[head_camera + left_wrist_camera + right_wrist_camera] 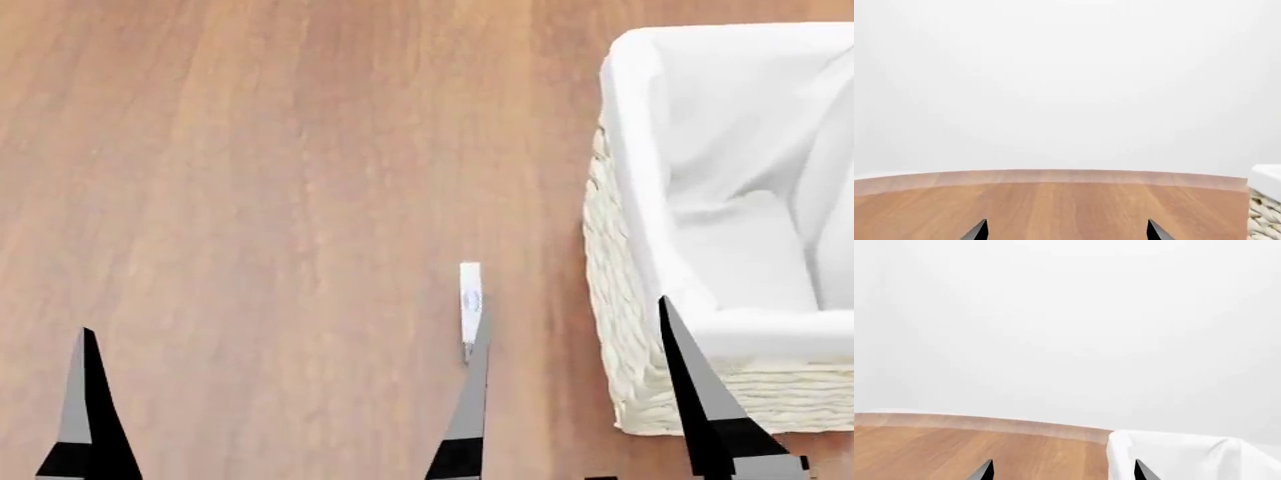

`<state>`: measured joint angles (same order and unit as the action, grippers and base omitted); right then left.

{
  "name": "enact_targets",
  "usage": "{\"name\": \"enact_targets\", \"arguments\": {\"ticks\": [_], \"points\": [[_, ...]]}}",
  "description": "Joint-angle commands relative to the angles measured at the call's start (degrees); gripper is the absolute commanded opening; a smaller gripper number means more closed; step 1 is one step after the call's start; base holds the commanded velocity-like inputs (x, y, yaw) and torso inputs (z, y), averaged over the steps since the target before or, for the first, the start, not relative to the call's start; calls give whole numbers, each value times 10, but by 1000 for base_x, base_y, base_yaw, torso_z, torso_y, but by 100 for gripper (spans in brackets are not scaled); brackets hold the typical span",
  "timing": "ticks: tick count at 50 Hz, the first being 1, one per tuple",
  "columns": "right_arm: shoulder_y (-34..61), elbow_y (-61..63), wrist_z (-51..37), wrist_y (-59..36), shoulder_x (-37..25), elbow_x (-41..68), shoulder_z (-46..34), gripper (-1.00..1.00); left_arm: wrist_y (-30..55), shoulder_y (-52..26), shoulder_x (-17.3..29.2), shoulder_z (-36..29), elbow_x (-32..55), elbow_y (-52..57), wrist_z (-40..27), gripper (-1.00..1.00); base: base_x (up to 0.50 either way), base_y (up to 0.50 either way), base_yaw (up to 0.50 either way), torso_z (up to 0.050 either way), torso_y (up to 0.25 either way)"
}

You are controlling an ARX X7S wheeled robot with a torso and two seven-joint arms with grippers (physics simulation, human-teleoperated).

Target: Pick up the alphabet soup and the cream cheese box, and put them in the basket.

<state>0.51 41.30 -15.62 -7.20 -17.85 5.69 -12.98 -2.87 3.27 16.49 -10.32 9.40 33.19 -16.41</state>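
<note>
The cream cheese box (470, 298) shows in the head view as a thin white sliver with a blue oval mark, on the wooden table left of the basket. The wicker basket (617, 330) with white lining stands at the right; its corner shows in the left wrist view (1262, 212) and its lining in the right wrist view (1174, 455). My left gripper (278, 325) is open and empty, and its right fingertip lies well left of the box. My right gripper (1063, 469) is open and empty at the basket's near left corner; both fingers show in the head view. The alphabet soup is out of view.
The wooden table (267, 150) stretches ahead and to the left. Its far edge (1054, 176) meets a plain white background in both wrist views. No other objects show.
</note>
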Motion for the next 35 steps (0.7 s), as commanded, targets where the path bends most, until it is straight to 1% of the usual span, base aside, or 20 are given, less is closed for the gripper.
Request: {"name": "enact_targets", "arguments": {"ticks": [1,16,28,35], "points": [[1,-6,-5,3,-3,-3,-2,100,-1,-2,2,-3,-3,-3,-3,100,0,0,0,0,-191],[1,-11,-12,4,-6,-6,-5,100,-8,0,3,-9,-4,-6,-6,100,0,0,0,0,-183],[1,-10,-17,-4,-6,3,-5,100,-21,4,6,-7,7,-9,-5,100,0,0,-7,0,0],[4,-10,-20,-11,-7,6,-4,100,-24,4,7,-8,9,-8,-6,100,0,0,-151,0,0]]}}
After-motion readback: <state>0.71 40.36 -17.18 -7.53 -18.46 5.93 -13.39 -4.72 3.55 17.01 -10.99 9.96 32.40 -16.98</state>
